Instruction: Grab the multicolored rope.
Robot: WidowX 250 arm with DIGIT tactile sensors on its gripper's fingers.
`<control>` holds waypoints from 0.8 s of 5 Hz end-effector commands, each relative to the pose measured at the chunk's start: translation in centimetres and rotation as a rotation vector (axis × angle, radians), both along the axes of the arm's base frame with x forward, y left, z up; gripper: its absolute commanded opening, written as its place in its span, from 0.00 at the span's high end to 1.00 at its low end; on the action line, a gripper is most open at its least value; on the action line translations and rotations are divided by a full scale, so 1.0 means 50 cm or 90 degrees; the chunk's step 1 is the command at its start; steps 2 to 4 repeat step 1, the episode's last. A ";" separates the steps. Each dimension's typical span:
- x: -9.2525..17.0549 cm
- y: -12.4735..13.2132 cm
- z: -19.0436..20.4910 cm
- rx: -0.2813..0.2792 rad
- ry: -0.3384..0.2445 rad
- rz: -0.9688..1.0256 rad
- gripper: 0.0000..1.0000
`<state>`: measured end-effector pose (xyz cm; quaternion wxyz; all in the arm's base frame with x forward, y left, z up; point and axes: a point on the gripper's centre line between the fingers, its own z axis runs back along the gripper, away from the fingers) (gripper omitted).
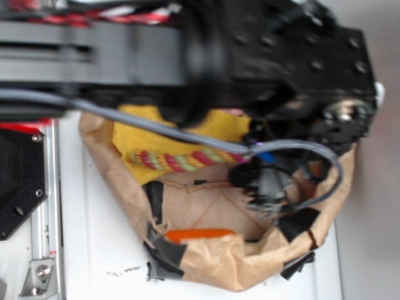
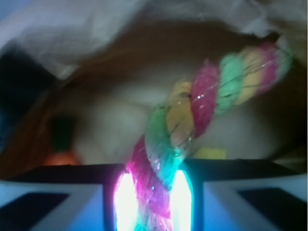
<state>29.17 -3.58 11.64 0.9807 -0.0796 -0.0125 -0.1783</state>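
Your gripper [image 2: 153, 202] is clamped on the multicolored rope [image 2: 192, 125]: in the wrist view the twisted pink, yellow and green strands run down between the two glowing finger pads [image 2: 126, 202], which press against it from either side, and the rope then arcs up and away toward the upper right of that picture. In the exterior view you see the same rope [image 1: 181, 160] lying across the lower edge of the yellow cloth [image 1: 140, 134], stretching from the cloth's left part rightward until it vanishes under the dark gripper assembly [image 1: 259, 181] at the right. Both cloth and rope sit inside an open bag of crumpled brown paper [image 1: 212, 262], patched with strips of black tape [image 1: 164, 247] along its near rim. The orange carrot-like toy [image 1: 201, 235] lies near that rim, well apart from the rope, and it shows in the wrist view as a blurred orange shape [image 2: 60, 156] at the lower left. The black arm [image 1: 187, 44] fills the top of the exterior picture, with a grey cable [image 1: 150, 125] looping from it across the cloth to the wrist. The paper bag rests on a white table [image 1: 94, 250].
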 end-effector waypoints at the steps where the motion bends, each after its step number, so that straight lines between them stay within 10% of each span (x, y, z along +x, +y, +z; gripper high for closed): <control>1: 0.008 0.019 0.091 -0.004 -0.055 0.007 1.00; 4: 0.008 0.019 0.091 -0.004 -0.055 0.007 1.00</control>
